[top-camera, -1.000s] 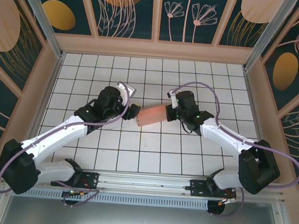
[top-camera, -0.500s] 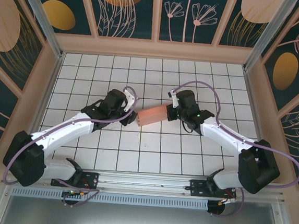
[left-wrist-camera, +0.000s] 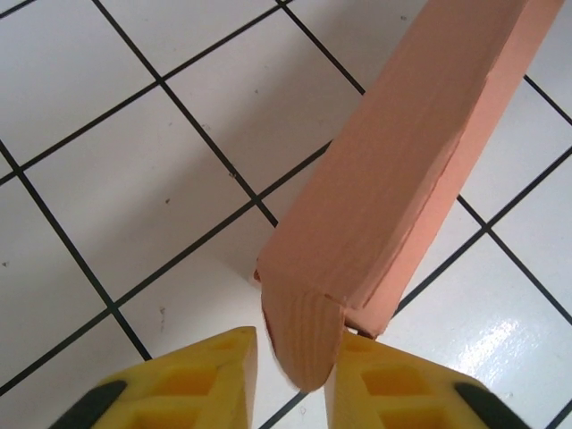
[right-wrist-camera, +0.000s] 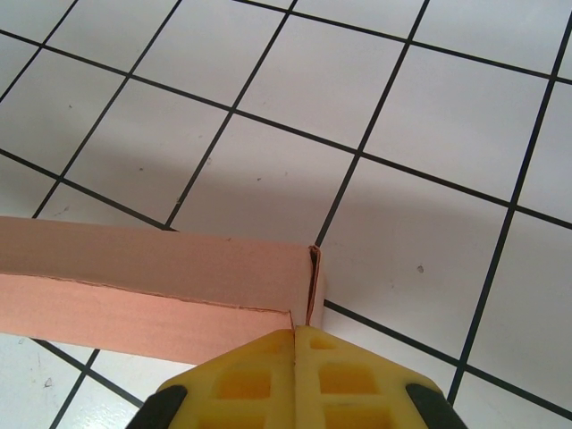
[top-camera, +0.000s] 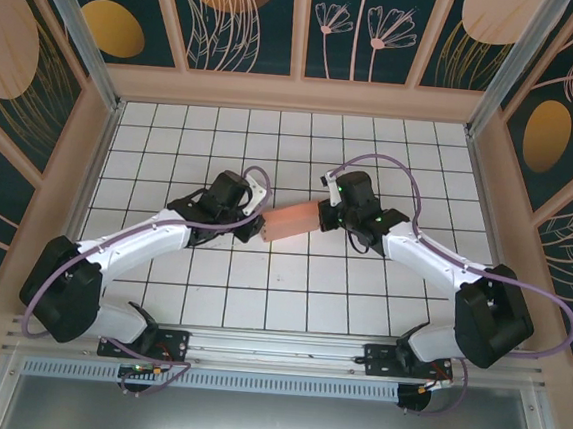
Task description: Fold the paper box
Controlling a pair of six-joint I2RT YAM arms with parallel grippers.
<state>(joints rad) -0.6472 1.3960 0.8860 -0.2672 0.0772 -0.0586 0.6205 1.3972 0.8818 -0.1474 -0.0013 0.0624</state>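
Observation:
The paper box [top-camera: 291,220] is a salmon-pink, long folded shape held just above the white tiles between both arms. In the left wrist view the paper box [left-wrist-camera: 402,170] runs to the upper right, and a rounded end tab [left-wrist-camera: 302,335] hangs between my yellow fingers. My left gripper [left-wrist-camera: 297,338] stands narrowly open around that tab, with the right finger [left-wrist-camera: 384,375] against it and a slim gap on the left side. My right gripper [right-wrist-camera: 295,332] is shut on the thin end wall of the paper box [right-wrist-camera: 152,286]. From above, the left gripper [top-camera: 257,224] and right gripper [top-camera: 323,216] flank the box.
The white tiled floor [top-camera: 289,295] spreads all round the box. Wooden frame walls [top-camera: 297,93] with dark patterned panels enclose the back and sides. A metal rail [top-camera: 275,349] carrying the arm bases runs along the near edge.
My left gripper has moved right up to the box's left end and its jaws have narrowed around the tab. The right gripper and the box have barely moved.

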